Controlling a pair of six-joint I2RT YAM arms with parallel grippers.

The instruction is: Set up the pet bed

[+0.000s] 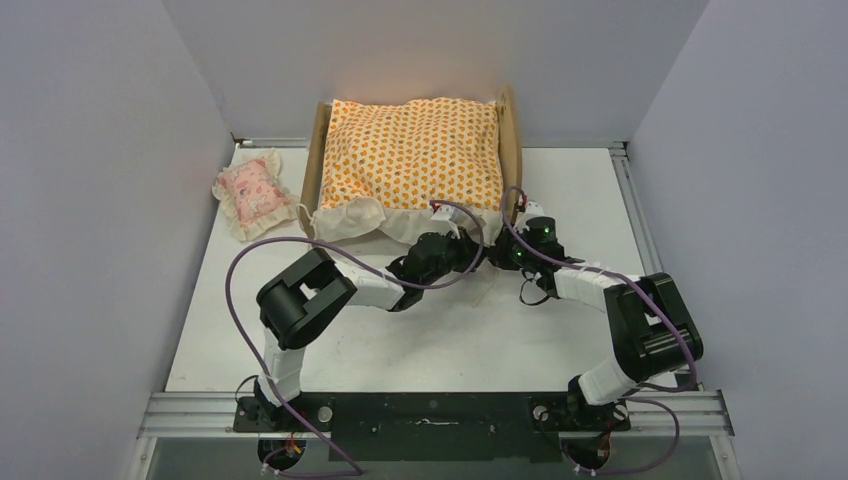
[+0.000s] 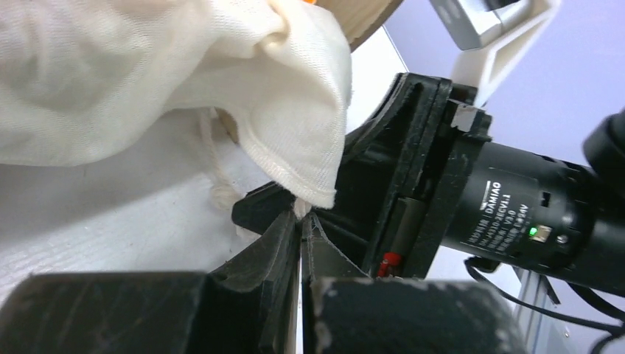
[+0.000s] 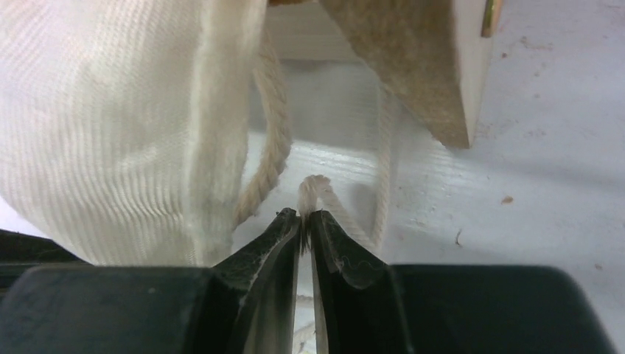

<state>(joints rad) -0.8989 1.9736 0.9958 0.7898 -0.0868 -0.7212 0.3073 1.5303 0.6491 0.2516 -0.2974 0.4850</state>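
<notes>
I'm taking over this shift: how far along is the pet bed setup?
Done: the orange cushion lies on the pet bed. In hand: at its near corner the left pincer pinches a cream cord, the right pincer a cord. Remaining: the pink pillow lies on the table beside the bed.

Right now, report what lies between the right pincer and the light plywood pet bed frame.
In the right wrist view, a cream twisted cord, pinched in the right pincer, lies over white tabletop short of the light plywood pet bed frame.
</notes>
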